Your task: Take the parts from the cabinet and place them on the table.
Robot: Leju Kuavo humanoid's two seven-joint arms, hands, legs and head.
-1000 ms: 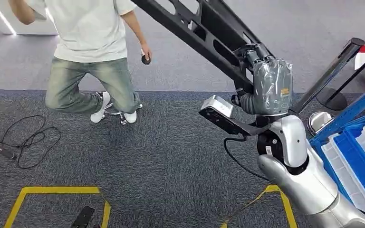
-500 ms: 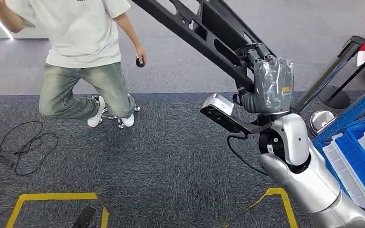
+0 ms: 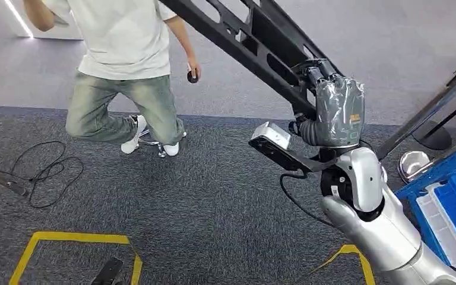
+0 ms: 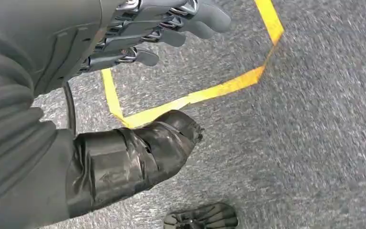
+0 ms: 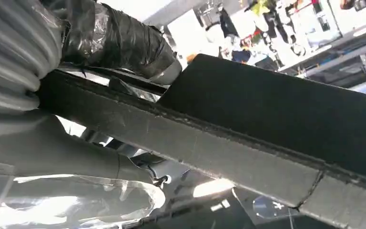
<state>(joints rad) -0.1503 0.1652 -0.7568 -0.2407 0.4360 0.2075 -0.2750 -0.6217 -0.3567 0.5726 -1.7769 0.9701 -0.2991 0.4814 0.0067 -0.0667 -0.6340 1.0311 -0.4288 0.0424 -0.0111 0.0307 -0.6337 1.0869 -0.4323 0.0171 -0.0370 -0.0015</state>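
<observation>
gripping the long black part (image 3: 255, 44) from below, the right hand (image 3: 332, 110) carries it raised above the carpet (image 3: 214, 196), probably for clearance, while the left hand (image 4: 138, 33) hangs spread, holding nothing.

1. Person (image 3: 124, 53) in a white tee and faded jeans, sitting on a stool on the grey carpet (image 3: 202, 196), small dark object (image 3: 193, 76) in hand.
2. Black cable (image 3: 41, 175) looped on the carpet.
3. Yellow tape outline (image 3: 71, 238) on the carpet.
4. Blue bins (image 3: 451, 219) at right.
</observation>
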